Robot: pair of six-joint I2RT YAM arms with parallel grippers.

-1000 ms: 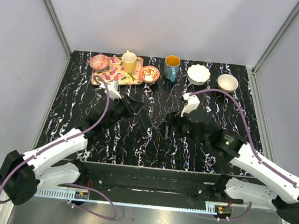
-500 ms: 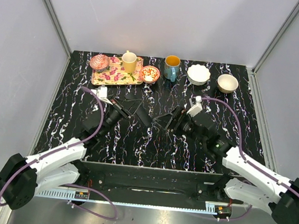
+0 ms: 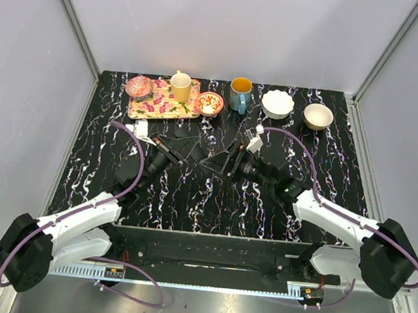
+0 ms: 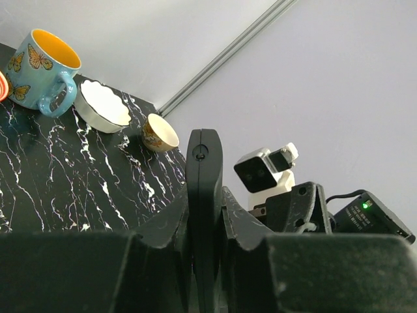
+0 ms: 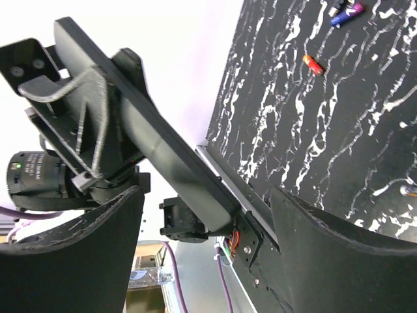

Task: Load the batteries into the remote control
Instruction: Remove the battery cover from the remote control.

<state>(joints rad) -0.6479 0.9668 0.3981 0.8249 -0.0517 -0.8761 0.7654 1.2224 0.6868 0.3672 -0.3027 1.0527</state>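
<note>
Slim black remote raised, gripped edge-on; batteries lying loose.

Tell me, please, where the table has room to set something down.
Bare: the table's near strip between the arms, and its right side before the beige bowl. Crowded: back row, floral tray to bowl, and the centre by the left gripper and right gripper.

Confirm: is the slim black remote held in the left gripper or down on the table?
Held. The left wrist view shows the slim black plastic remote control pinched edge-on in the left gripper.
</note>
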